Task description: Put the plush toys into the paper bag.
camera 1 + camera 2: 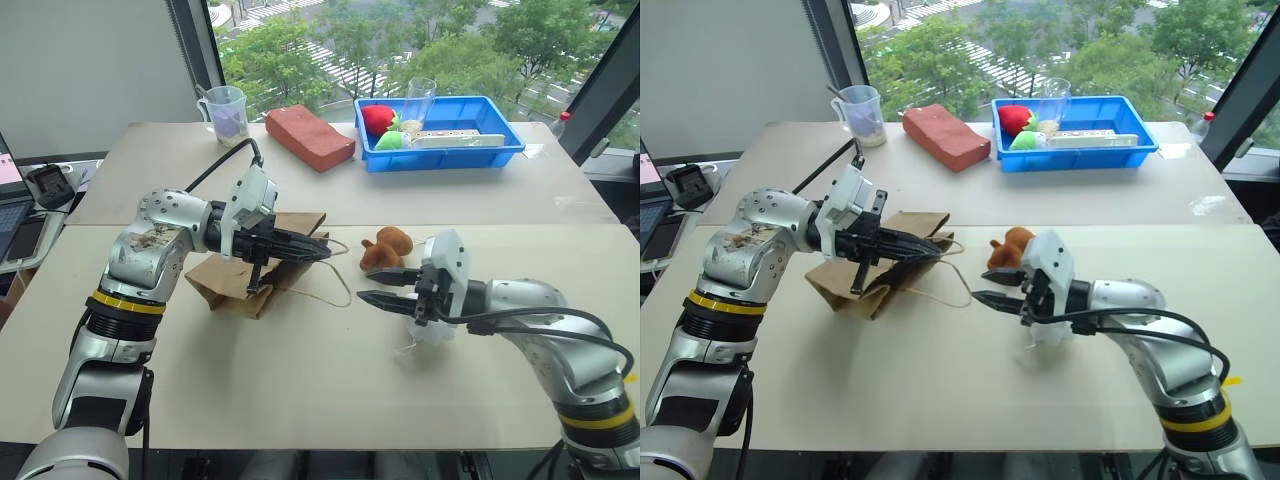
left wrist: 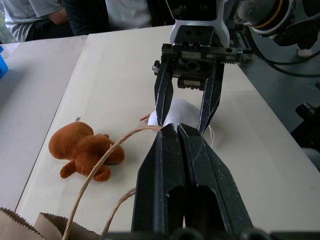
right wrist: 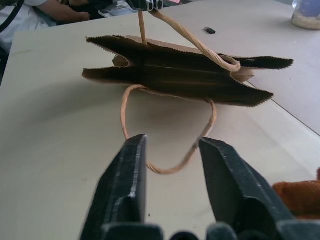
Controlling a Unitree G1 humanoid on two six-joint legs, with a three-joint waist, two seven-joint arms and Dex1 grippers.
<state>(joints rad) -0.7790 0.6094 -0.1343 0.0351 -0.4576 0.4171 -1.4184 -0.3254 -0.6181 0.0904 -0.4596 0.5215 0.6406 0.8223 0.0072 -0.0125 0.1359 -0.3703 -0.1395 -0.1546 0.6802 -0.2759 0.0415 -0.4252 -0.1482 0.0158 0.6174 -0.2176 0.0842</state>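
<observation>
Brown paper bag: just under and beside my left pincer, lying partly flattened on the table, its mouth facing my right pincer.
Left pincer: pressed together on one twisted handle loop of the bag, holding it up off the table.
Other handle: sticking out loose above the table, between the bag and my right pincer.
Right pincer: fingers a little apart with nothing between the tips, pointing toward the bag's mouth.
Brown plush toy: on the table just beyond my right pincer, apart from the bag.
White plush toy: beneath my right pincer, seen between its fingers; I cannot tell if they touch it.
Far side: brick-shaped block, measuring cup, blue tray.
</observation>
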